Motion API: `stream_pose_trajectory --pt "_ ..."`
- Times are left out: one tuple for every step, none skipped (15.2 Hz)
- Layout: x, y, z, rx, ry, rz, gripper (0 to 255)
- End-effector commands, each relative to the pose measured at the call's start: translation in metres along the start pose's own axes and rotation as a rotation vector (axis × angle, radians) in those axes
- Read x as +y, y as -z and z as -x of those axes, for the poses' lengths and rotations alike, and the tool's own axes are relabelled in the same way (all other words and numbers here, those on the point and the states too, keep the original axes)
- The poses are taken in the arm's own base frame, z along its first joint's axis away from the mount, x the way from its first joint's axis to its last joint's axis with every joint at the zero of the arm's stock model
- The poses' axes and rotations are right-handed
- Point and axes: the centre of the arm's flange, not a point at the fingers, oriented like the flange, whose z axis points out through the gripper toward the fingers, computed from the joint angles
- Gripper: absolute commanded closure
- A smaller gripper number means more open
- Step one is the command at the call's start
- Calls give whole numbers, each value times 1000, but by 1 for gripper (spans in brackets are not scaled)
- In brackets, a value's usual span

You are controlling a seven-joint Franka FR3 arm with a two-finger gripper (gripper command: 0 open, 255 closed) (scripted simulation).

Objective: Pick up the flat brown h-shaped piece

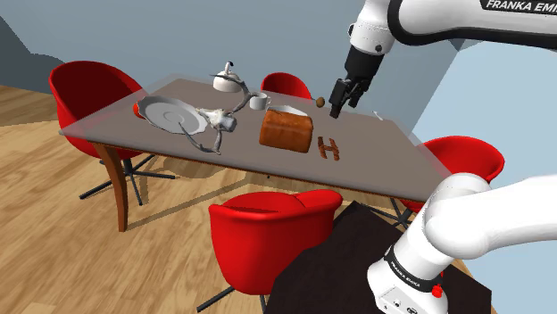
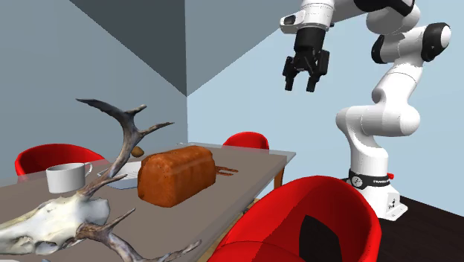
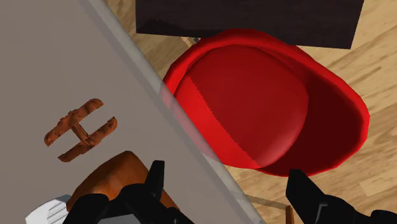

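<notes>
Bench (image 1: 384, 153) carried a brown loaf (image 1: 286, 130) near its stand-side edge. Gripper (image 2: 300, 87) hung high above, jaws released. Flat brown H-shaped piece (image 1: 329, 149) lay just beside the loaf, aside from the jaws' gap, bars square to that edge.

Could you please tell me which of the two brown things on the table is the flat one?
The H-shaped piece, lying low on the table; the loaf beside it is a tall, thick block.
</notes>
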Motion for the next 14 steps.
stream_pose_trajectory --pt "0 0 0 0 0 0 0" --pt "10 -9 -1 -1 18 -4 0" --pt "21 -18 -2 -2 37 -8 0" --pt "31 -27 -3 -3 55 -12 0" --pt "41 -36 -4 -4 74 -17 0" --pt "52 -45 -5 -5 92 -21 0" --pt "62 -54 -7 -6 111 -25 0" --pt "72 -63 -9 -7 129 -29 0" --pt "82 -72 -10 -9 148 -33 0" --pt "92 -81 -13 -10 166 -37 0" --pt "102 -90 -15 -11 185 -41 0" --pt "112 -99 -17 -12 203 -45 0" --pt "121 -109 -20 -13 221 -50 0" --pt "131 -118 -23 -14 240 -54 0"
